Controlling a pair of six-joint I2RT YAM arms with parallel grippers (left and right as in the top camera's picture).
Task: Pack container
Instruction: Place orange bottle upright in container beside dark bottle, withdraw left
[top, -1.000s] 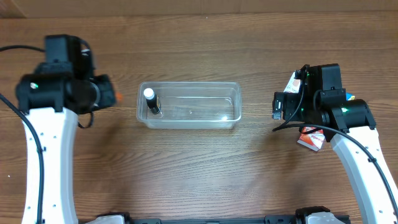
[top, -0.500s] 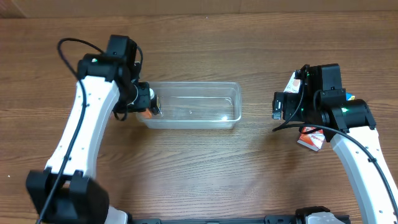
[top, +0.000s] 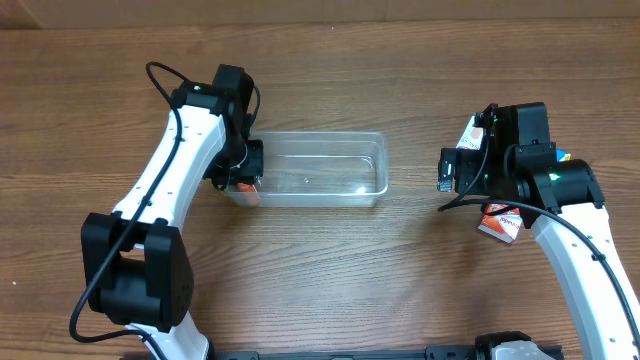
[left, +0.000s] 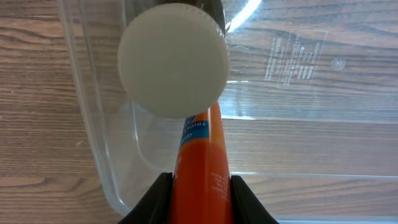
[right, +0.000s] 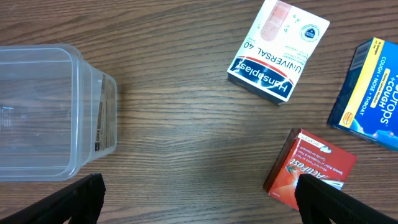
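The clear plastic container (top: 330, 170) lies in the middle of the table. My left gripper (left: 200, 193) is shut on an orange tube (left: 202, 165) and holds it over the container's left end (left: 93, 137). Beside the tube stands a bottle with a round white cap (left: 173, 59) inside the container. In the overhead view the left gripper (top: 243, 172) hides the bottle. My right gripper (right: 199, 199) is open and empty above bare table, right of the container (right: 43, 112).
Three small boxes lie at the right: a white Hansaplast box (right: 278, 51), a blue cough drops box (right: 367, 93) and a red ActiFast box (right: 311, 168). The red box also shows by the right arm in the overhead view (top: 500, 222).
My left arm has swung from the far left of the table to the container's left end, carrying the orange tube. The right arm has not moved.
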